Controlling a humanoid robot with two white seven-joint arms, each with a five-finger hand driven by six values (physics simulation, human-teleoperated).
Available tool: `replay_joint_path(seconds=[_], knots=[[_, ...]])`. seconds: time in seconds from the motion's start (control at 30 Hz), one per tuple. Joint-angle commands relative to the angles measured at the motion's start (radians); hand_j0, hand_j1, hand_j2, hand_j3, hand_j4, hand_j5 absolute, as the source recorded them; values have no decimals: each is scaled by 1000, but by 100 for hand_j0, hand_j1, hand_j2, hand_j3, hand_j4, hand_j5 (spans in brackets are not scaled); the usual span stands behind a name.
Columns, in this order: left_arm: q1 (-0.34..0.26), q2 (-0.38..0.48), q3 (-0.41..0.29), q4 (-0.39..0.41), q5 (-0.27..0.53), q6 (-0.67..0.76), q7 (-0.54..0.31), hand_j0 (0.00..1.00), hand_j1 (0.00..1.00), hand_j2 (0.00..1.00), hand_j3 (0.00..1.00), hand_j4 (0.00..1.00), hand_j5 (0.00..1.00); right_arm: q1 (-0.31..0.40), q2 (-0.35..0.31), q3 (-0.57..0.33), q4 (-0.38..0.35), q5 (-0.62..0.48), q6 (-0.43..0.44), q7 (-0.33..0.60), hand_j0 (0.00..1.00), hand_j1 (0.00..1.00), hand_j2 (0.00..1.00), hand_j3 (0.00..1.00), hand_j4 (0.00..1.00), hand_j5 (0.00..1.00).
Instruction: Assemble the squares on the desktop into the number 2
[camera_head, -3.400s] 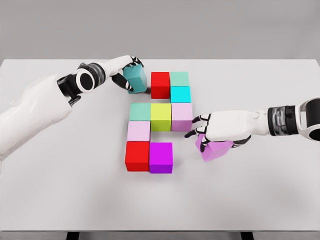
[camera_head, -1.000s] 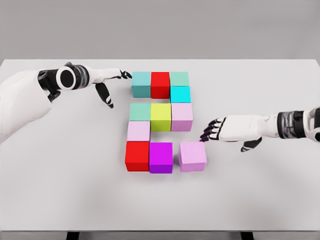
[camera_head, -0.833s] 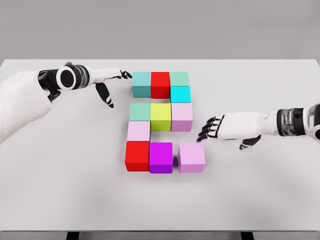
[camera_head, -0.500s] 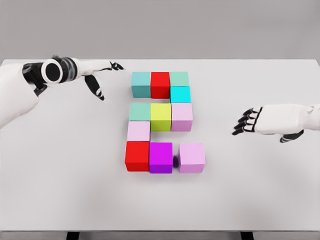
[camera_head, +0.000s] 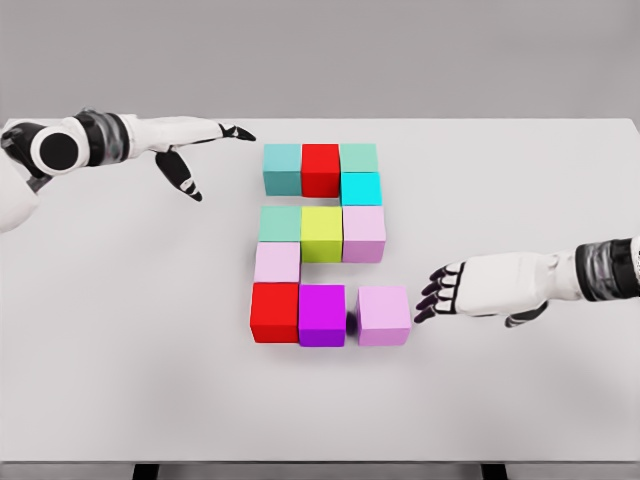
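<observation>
Both arms have smooth white shells with black ribbed wrist joints. The left hand (camera_head: 185, 145) and right hand (camera_head: 480, 287) are white, with black fingertips.

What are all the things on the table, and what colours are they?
teal block: 1, teal, top row left
red blocks: 2, red, top row middle and bottom row left
green blocks: 2, pale green, top row right and middle row left
cyan block: 1, cyan, under top right
yellow block: 1, yellow-green, middle
pink blocks: 3, pale pink, middle row right, lower left, bottom right
magenta block: 1, magenta, bottom middle
table: 1, white
left robot hand: 1, white, open, upper left
right robot hand: 1, white, open, right
</observation>
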Motion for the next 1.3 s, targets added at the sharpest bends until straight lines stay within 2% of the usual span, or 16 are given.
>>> replay_joint_path(seconds=[0.0,0.7,0.83,0.97,1.03,1.07,1.1,1.27], knots=[[0,7,2,2,2,-30,0,100,100,100,100,100,100,0,18,4,-1,-4,2,0,100,100,100,100,100,100],[2,7,2,5,2,-30,0,100,100,100,100,100,100,-11,55,4,-1,-6,2,0,100,100,100,100,100,100],[2,7,2,5,2,-30,0,100,100,100,100,100,100,-23,43,4,1,-4,2,0,100,100,100,100,100,100],[2,7,2,7,2,-28,0,100,100,100,100,100,100,-28,-7,-5,18,-4,2,0,100,100,100,100,100,100],[2,7,2,8,-1,-27,0,100,100,100,100,100,100,-51,-7,-57,142,-12,2,0,100,100,100,100,100,100],[0,7,2,10,-2,-27,0,100,100,100,100,100,100,-55,-5,-135,306,-104,2,0,100,100,100,100,100,100],[0,7,2,11,-2,-27,0,100,100,100,100,100,100,-57,-5,-137,340,-145,2,0,100,100,100,100,100,100],[2,7,2,16,-4,-24,0,100,100,100,100,100,100,-57,-3,-137,339,-147,2,0,100,100,100,100,100,100]])
